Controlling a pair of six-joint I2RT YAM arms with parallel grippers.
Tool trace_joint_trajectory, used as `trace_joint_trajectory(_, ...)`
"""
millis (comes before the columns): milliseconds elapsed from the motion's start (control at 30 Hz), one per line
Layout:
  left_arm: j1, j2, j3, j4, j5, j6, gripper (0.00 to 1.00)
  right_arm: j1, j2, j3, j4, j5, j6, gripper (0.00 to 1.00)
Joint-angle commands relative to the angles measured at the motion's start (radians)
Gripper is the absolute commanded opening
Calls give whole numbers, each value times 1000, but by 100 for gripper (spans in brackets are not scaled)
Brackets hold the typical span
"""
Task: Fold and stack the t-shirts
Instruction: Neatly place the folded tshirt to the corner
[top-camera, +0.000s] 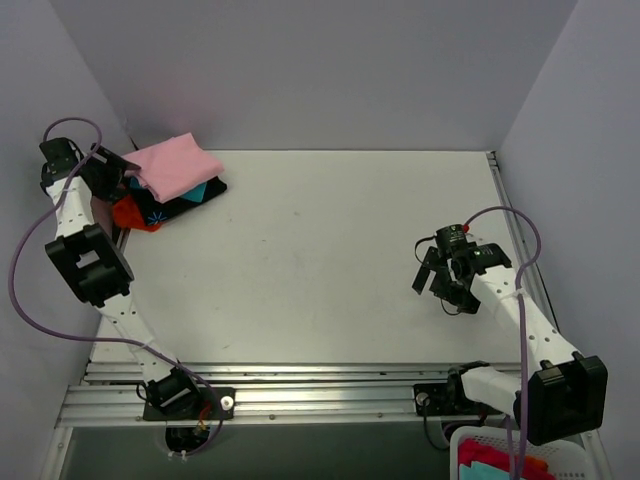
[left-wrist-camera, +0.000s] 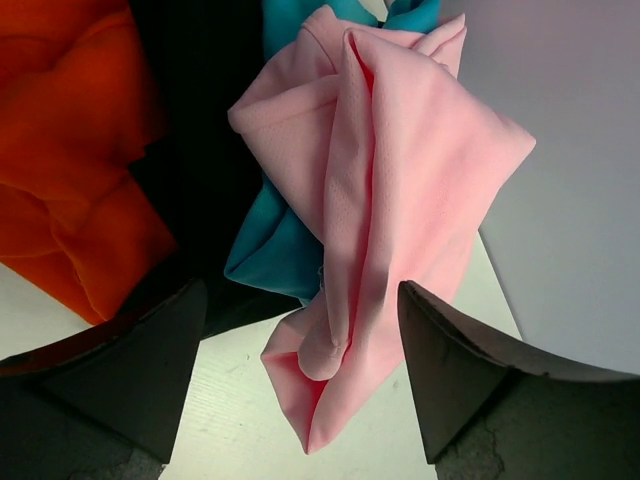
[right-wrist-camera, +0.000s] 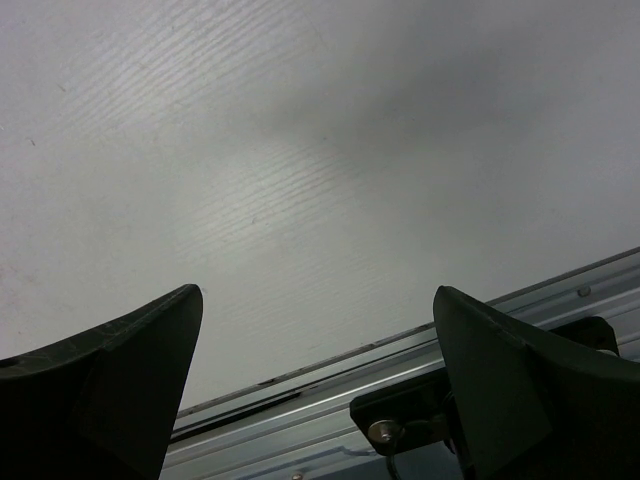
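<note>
The t-shirts lie in a stack at the table's back left corner. The folded light-pink one (top-camera: 175, 165) is on top, over teal (top-camera: 203, 189), black with blue starbursts (top-camera: 178, 207) and orange-red (top-camera: 135, 213). My left gripper (top-camera: 112, 172) is at the stack's left edge and open. In the left wrist view its jaws (left-wrist-camera: 300, 290) stand wide apart, with a loose corner of the pink tee (left-wrist-camera: 400, 170) lying between them unpinched. Teal (left-wrist-camera: 275, 250), black (left-wrist-camera: 200, 120) and orange-red cloth (left-wrist-camera: 70, 150) lie beside it. My right gripper (top-camera: 440, 280) hangs open over bare table at the right, its jaws (right-wrist-camera: 318, 290) empty.
Grey walls close in the table at the back and on both sides. An aluminium rail (top-camera: 320, 385) runs along the near edge and shows in the right wrist view (right-wrist-camera: 400, 370). A white basket (top-camera: 478, 433) holding teal and red cloth sits off the table's near right corner.
</note>
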Motion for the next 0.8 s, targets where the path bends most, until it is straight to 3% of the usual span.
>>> trace_joint_trajectory(0, 102, -53, 58, 8, -188, -52, 86, 10, -57, -30, -73, 13, 21, 96)
trace_joint_trajectory(300, 100, -347, -8, 86, -226, -73, 88, 12, -132, 30, -93, 18, 43, 96)
trace_joint_trajectory(567, 110, -884, -517, 183, -373, -105, 89, 26, -131, 117, -4, -25, 49, 96)
trace_joint_trajectory(700, -71, -995, -745, 262, -269, -137, 88, 45, -118, 172, 71, -83, 26, 96)
trace_joint_trajectory(733, -210, -1006, -787, 286, -257, -125, 88, 50, -103, 210, 89, -91, 0, 96)
trace_joint_trajectory(767, -281, -1004, -819, 287, -254, -111, 88, 53, -91, 235, 88, -87, -12, 96)
